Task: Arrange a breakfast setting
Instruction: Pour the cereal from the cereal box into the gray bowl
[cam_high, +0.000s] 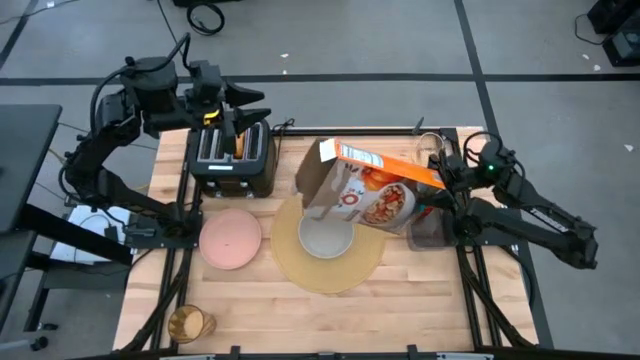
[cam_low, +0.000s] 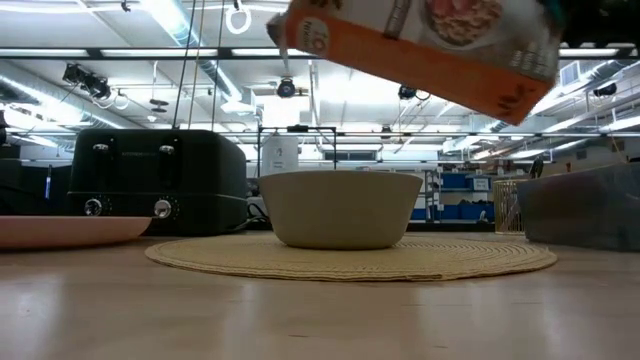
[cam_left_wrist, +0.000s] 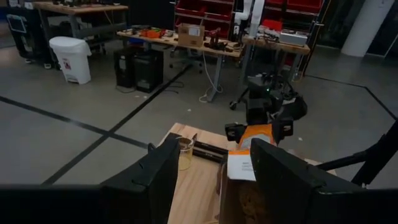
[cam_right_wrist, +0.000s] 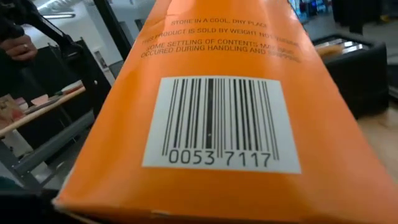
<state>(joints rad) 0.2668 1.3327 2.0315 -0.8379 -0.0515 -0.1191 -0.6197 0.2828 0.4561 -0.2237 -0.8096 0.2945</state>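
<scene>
My right gripper (cam_high: 447, 178) is shut on an orange cereal box (cam_high: 365, 185), held tilted over the grey bowl (cam_high: 325, 238). The bowl stands on the round tan placemat (cam_high: 350, 275). In the low view the box (cam_low: 430, 45) hangs above the bowl (cam_low: 340, 208). The pink plate (cam_high: 230, 240) lies left of the placemat, and the amber glass (cam_high: 188, 323) stands at the near left. My left gripper (cam_left_wrist: 211, 180) is open and empty above the black toaster (cam_high: 235, 155). The spoon and the apple are out of view. My right gripper holds the cereal box by its closed bottom end (cam_high: 432, 178), coming from the table's right. The box is lifted clear and tilted, its open flapped top (cam_high: 318, 175) higher, over the bowl. In the right wrist view the box's orange side (cam_right_wrist: 217, 124) hides the fingers.
The black toaster (cam_low: 160, 180) stands at the far left, with something tan in one slot (cam_high: 241, 146). A dark container (cam_high: 430, 232) sits at the right, below the box. A clear glass (cam_high: 430, 148) stands at the far right. Bare wood lies along the near edge.
</scene>
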